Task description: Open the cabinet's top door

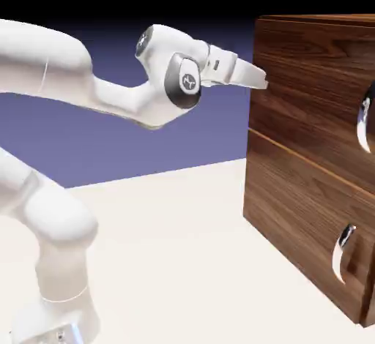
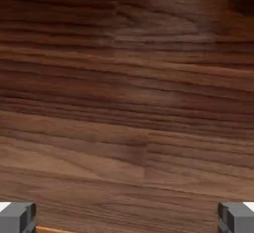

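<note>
Your end effector hangs with fingers spread wide and empty just beside the cabinet at the worktop's right edge; its top door looks rigid and heavy, so take its slick curved handle.

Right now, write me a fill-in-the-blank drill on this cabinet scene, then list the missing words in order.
1. The gripper hangs by the upper left edge of the cabinet with its jaws ____.
2. The top door and the lower panel each carry one curved ____ handle.
3. The hand view is filled with dark ____ grain, with nothing between the fingertips.
4. The top door's handle sits at the exterior view's ____ edge.

Missing words: open; silver; wood; right
</note>
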Motion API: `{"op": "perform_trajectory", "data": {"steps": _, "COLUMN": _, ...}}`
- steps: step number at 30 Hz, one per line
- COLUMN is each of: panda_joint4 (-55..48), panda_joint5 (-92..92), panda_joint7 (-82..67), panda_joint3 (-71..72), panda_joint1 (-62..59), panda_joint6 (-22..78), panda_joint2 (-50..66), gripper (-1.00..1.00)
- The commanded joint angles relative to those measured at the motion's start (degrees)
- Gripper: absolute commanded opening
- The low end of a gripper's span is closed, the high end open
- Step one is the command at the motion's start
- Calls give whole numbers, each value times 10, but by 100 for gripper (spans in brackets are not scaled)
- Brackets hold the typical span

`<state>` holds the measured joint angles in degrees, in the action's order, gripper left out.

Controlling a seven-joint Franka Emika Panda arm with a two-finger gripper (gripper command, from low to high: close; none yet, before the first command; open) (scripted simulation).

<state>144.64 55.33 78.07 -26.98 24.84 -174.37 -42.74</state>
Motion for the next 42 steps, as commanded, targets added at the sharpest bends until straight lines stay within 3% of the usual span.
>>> {"op": "perform_trajectory", "data": {"steps": 1, "panda_joint4": -7, "panda_joint5": 25, "panda_joint7": 16, "panda_joint3": -12, "panda_joint1": 11, "panda_joint6": 0, "panda_joint2": -5, "gripper": 0}}
{"op": "perform_trajectory", "data": {"steps": 42, "panda_joint4": -298, "panda_joint5": 1006, "panda_joint7": 648, "panda_joint3": -491, "panda_joint1": 439, "panda_joint6": -7, "panda_joint2": -183, "gripper": 0}}
